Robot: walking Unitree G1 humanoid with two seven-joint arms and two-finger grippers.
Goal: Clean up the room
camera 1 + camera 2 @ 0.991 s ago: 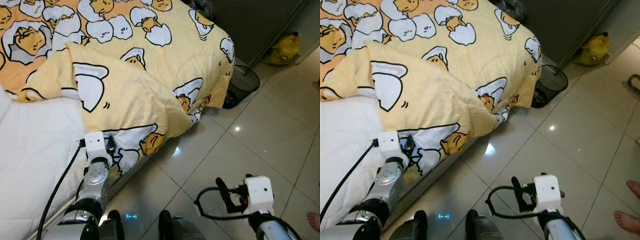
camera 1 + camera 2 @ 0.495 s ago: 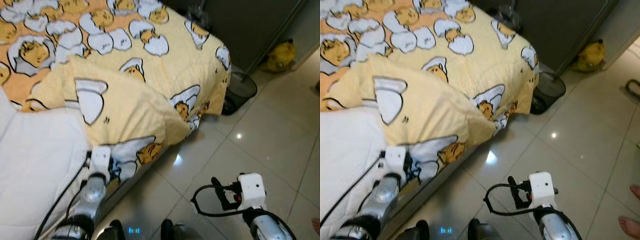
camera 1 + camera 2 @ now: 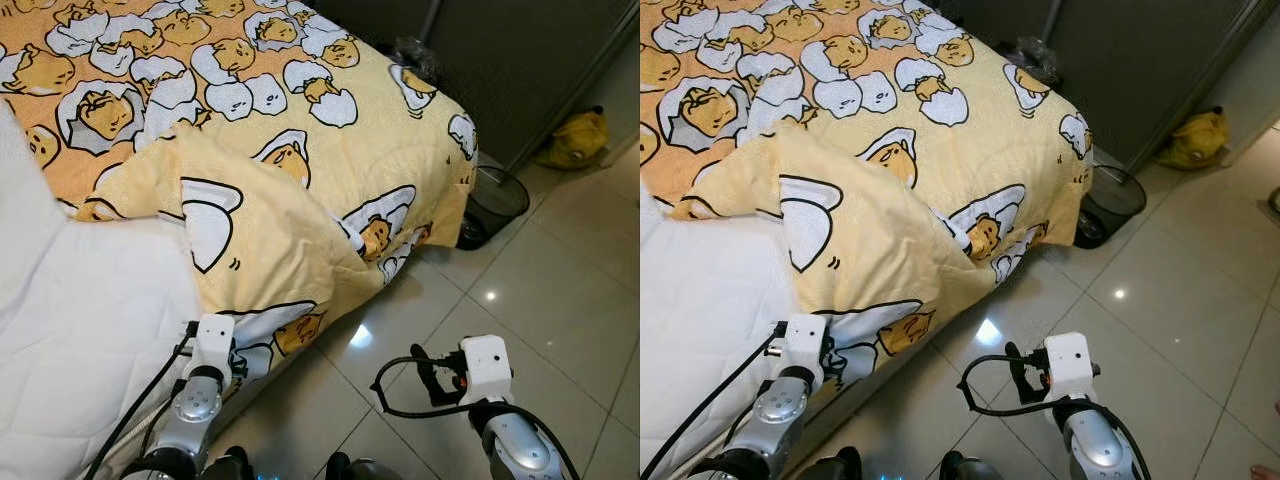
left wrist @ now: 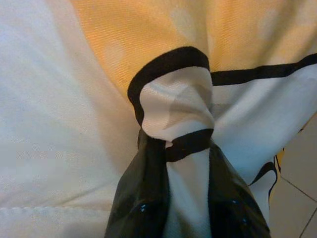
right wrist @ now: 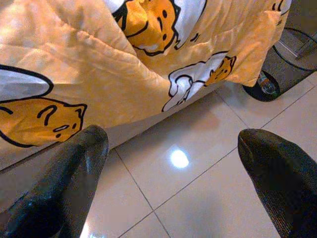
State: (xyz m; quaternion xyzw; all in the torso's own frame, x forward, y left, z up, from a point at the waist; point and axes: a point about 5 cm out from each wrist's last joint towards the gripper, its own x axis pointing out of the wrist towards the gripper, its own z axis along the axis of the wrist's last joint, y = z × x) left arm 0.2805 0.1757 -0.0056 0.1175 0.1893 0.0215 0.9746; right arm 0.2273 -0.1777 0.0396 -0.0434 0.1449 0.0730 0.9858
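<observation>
The left gripper (image 4: 185, 148) is pinching a fold of the yellow cartoon-egg quilt (image 3: 300, 150) at the bed's edge, fingers clamped on the cloth. The right gripper (image 5: 173, 163) is hanging over the tiled floor (image 3: 560, 290), fingers spread wide, holding nothing. The quilt is lying rumpled, folded back over the white mattress (image 3: 90, 330).

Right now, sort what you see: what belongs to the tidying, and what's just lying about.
In the job:
- yellow quilt, pinched at its edge
- left gripper, shut on it
- white mattress, uncovered

Lying about:
- black wire bin
- yellow bag
- right gripper, open above the floor
</observation>
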